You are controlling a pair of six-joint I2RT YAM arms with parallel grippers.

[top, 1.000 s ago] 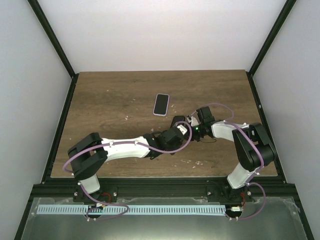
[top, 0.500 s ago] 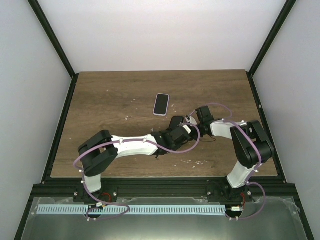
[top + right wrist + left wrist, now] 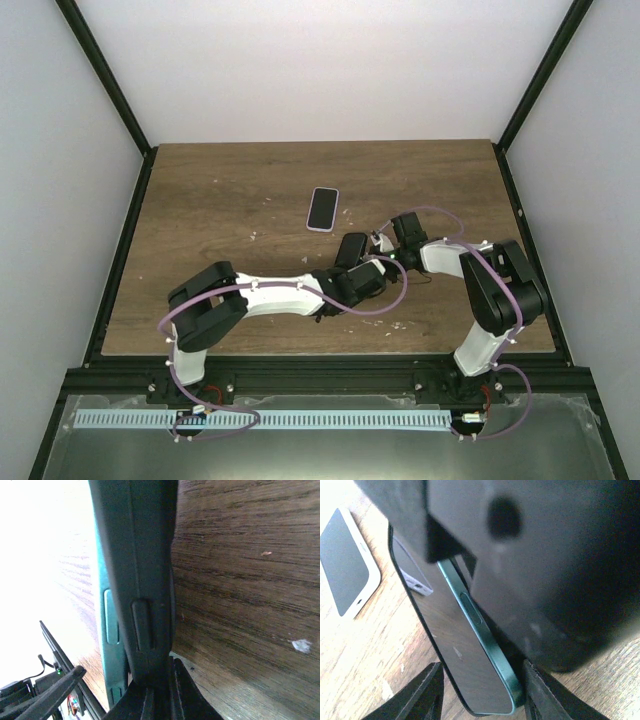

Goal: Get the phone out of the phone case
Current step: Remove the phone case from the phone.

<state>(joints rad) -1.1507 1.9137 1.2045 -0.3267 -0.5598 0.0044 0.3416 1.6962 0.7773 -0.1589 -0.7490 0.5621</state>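
The phone (image 3: pixel 322 208), black glass inside the pale lilac phone case (image 3: pixel 331 226), lies flat on the table beyond both grippers, untouched. It also shows in the left wrist view (image 3: pixel 342 562), with the case rim (image 3: pixel 370 580) around it. My grippers meet over another dark phone (image 3: pixel 465 645) with a teal edge, held up on edge in a dark cover (image 3: pixel 145 580). My left gripper (image 3: pixel 352 258) (image 3: pixel 482 692) has its fingers on both sides of that phone's end. My right gripper (image 3: pixel 386 250) (image 3: pixel 160 695) is pinched on the dark cover's edge.
The wooden table (image 3: pixel 220 200) is bounded by black frame rails (image 3: pixel 120 250) left and right and a black rail at the near edge. White walls enclose the cell. Small pale crumbs (image 3: pixel 395 325) lie on the wood near the front.
My left arm has swung its elbow rightward and its gripper has closed in on the dark phone. The right gripper has hardly moved. The pale-rimmed phone has not moved.
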